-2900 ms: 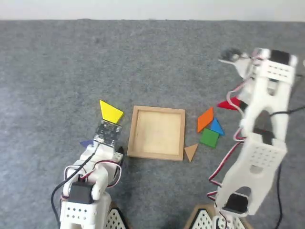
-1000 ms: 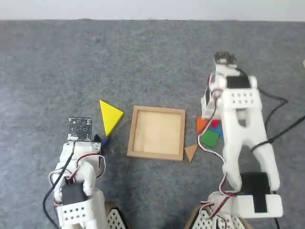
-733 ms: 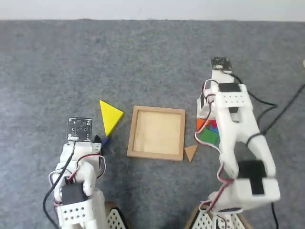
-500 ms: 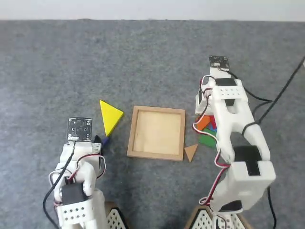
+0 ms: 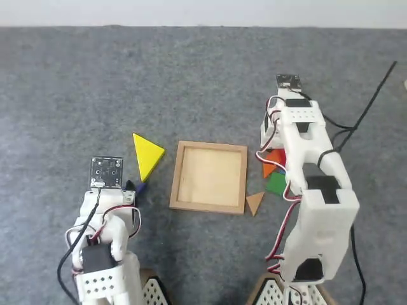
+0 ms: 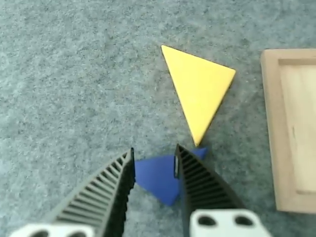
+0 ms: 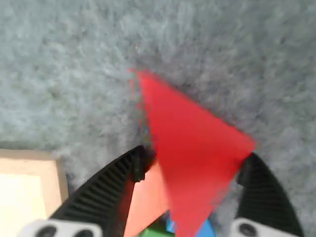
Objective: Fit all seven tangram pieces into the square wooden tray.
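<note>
A grey, carpet-like tabletop [image 5: 191, 82] is seen from above, with two white robot arms mounted at its near edge.

Toward the near left corner, the left gripper [image 6: 154, 155] is held low over a dark blue triangle [image 6: 155, 175]. Its jaws are spread a little, and the piece lies flat beneath them, not pinched. A larger yellow triangle [image 5: 147, 154] lies just beyond, its tip touching or nearly touching the blue one. This arm was stretched farther to the right about three seconds ago and has been kept still for the last second.

Near the middle of the tabletop the square wooden tray [image 5: 209, 206] is found, with no piece in it. A small tan triangle [image 5: 254, 202] lies just off its near right corner.

To the right of the tray, an orange parallelogram [image 5: 270, 166], a green square [image 5: 276, 184] and a light blue piece [image 7: 204, 230] are clustered together. Above this cluster the right gripper [image 7: 192, 158] is held, its jaws wide open around a red triangle [image 7: 190, 133].

Over the last three seconds the right arm has been swung in from the right edge, so the red triangle has been carried close to the tray. It is judged that this piece is about to be placed first; all seven are still to be fitted.
</note>
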`<state>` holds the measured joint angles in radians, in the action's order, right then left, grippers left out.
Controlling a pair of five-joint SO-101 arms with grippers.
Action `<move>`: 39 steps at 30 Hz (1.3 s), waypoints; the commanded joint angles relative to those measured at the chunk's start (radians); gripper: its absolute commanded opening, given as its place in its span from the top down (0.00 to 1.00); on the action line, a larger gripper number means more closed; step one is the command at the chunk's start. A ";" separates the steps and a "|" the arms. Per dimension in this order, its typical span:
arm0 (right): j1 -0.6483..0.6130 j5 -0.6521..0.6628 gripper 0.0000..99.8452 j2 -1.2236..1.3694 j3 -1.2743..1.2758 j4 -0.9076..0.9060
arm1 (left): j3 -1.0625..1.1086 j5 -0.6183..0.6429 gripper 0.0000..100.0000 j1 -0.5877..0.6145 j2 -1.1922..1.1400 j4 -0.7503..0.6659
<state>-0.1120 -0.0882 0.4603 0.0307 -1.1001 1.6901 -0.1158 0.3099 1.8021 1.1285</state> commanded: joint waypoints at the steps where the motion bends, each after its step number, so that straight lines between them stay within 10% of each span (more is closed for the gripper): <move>1: -0.002 0.015 0.81 -0.001 -0.055 0.008 | -0.008 -0.006 0.86 -0.005 0.020 0.008; 39: 0.001 -0.021 0.96 -0.134 -0.057 -0.133 | -0.008 -0.006 0.86 -0.005 0.020 0.008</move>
<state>-0.1105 -0.1036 0.4250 0.0153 -1.2029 1.6901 -0.1158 0.3099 1.8021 1.1285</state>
